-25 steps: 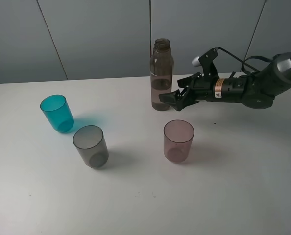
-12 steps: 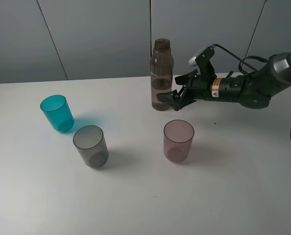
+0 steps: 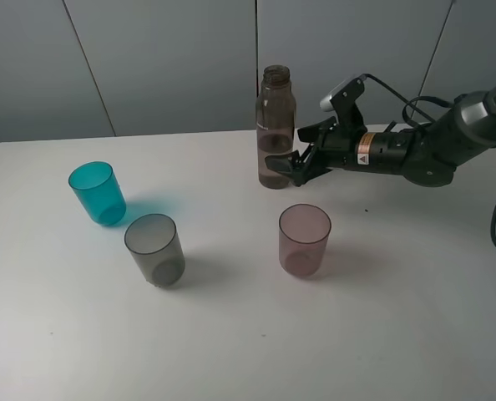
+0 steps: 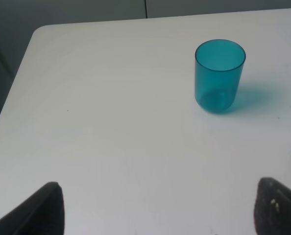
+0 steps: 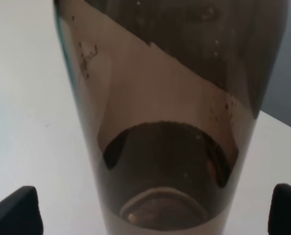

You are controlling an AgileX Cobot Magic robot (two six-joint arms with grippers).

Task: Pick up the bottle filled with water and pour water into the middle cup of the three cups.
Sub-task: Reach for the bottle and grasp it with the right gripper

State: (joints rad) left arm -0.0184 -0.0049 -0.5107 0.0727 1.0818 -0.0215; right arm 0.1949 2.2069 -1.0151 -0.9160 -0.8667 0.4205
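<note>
Exterior high: you had the right tool [image 3: 288,155] at the bottle [image 3: 275,117], reaching in from the bottle's right, low on its body. Right wrist agreed: fingers [image 5: 11,210] spread wide, one each side of the bottle, not clenched; I couldn't tell whether they touched it. Bottle stood upright on the bench [image 3: 231,351], uncapped. Smoky-grey middle cup [image 3: 154,250] sat front-left of the bottle, well apart. Teal cup [image 3: 97,193] was further left of the bottle, and the pink cup [image 3: 304,241] stood near the bottle, in front of it. Your left tool [image 4: 160,215] was released too, fingers apart over the bench, teal cup ahead of it.
</note>
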